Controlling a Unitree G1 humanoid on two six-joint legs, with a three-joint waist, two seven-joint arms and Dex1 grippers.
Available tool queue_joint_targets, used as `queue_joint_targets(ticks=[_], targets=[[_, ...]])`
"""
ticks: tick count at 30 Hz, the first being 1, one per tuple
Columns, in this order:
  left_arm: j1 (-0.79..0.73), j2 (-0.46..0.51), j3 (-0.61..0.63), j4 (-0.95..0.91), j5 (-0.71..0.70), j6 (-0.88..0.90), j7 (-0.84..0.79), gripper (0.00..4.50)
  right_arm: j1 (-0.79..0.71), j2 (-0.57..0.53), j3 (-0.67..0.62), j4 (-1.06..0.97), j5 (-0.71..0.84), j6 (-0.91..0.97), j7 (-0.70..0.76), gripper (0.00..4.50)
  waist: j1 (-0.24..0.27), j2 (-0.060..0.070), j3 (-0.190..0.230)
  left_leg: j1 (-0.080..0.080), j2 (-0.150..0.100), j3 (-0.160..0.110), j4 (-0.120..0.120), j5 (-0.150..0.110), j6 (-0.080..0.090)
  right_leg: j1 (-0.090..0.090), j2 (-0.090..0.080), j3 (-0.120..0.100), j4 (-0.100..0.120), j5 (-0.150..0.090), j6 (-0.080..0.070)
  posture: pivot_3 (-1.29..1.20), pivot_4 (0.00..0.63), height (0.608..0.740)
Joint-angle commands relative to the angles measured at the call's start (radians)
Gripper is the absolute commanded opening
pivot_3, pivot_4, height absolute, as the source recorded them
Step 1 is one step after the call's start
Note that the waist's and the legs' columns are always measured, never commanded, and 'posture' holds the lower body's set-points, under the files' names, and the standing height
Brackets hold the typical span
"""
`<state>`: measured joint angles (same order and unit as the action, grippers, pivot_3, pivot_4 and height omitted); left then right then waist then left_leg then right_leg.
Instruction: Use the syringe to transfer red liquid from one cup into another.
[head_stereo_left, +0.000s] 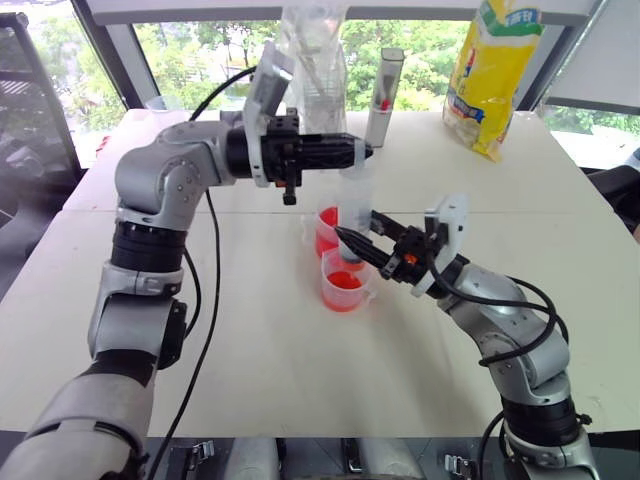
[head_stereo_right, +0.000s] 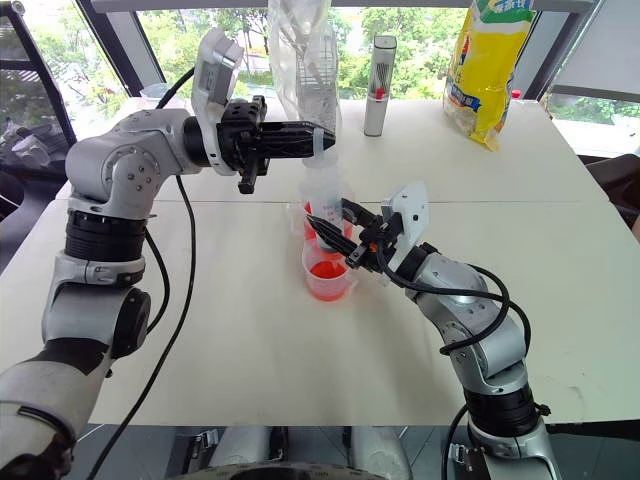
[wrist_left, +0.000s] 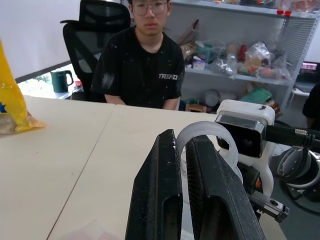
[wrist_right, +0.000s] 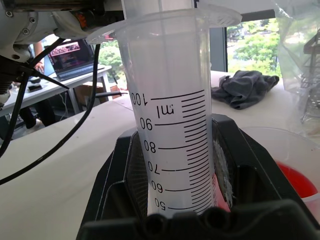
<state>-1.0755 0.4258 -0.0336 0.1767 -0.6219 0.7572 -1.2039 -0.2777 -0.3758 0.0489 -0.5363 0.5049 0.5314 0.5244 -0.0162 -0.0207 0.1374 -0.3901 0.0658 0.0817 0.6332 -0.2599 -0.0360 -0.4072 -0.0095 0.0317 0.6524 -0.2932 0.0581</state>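
Observation:
The syringe (head_stereo_left: 353, 212) stands upright over the two cups, its clear barrel (wrist_right: 170, 125) printed with scale marks. My right gripper (head_stereo_left: 347, 241) is shut on the lower barrel from the right. My left gripper (head_stereo_left: 362, 152) reaches in level from the left and is shut on the white ring (wrist_left: 204, 134) at the plunger's top. The far cup (head_stereo_left: 326, 233) shows a deep band of red liquid. The near cup (head_stereo_left: 343, 284) holds a shallow red layer. The syringe's tip is down at the near cup's mouth; I cannot tell whether it touches the liquid.
A tall clear box (head_stereo_left: 384, 98), a clear plastic bag (head_stereo_left: 315, 55) and a yellow bag (head_stereo_left: 492, 70) stand at the table's far side. A person (wrist_left: 145, 55) sits beyond the table. A grey cloth (wrist_right: 245, 87) lies on the table.

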Motion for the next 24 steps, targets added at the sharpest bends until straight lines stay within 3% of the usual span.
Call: queue_joint_targets(ticks=[1, 24], targets=[[-0.013, 0.002, -0.013, -0.048, -0.014, 0.004, -0.02, 0.08, -0.016, 0.002, -0.007, -0.047, 0.017, -0.02, 0.008, 1.42, 0.0, 0.0, 0.0, 0.0, 0.0, 0.0, 0.0, 0.0, 0.0, 0.0, 0.0, 0.0, 0.0, 0.0, 0.0, 0.0, 0.15, 0.74], [0.07, 0.015, -0.07, -0.112, -0.006, 0.018, -0.049, 0.08, -0.115, -0.02, -0.065, -0.071, 0.103, 0.061, -0.02, 1.42, 0.0, 0.0, 0.0, 0.0, 0.0, 0.0, 0.0, 0.0, 0.0, 0.0, 0.0, 0.0, 0.0, 0.0, 0.0, 0.0, 0.15, 0.74]])
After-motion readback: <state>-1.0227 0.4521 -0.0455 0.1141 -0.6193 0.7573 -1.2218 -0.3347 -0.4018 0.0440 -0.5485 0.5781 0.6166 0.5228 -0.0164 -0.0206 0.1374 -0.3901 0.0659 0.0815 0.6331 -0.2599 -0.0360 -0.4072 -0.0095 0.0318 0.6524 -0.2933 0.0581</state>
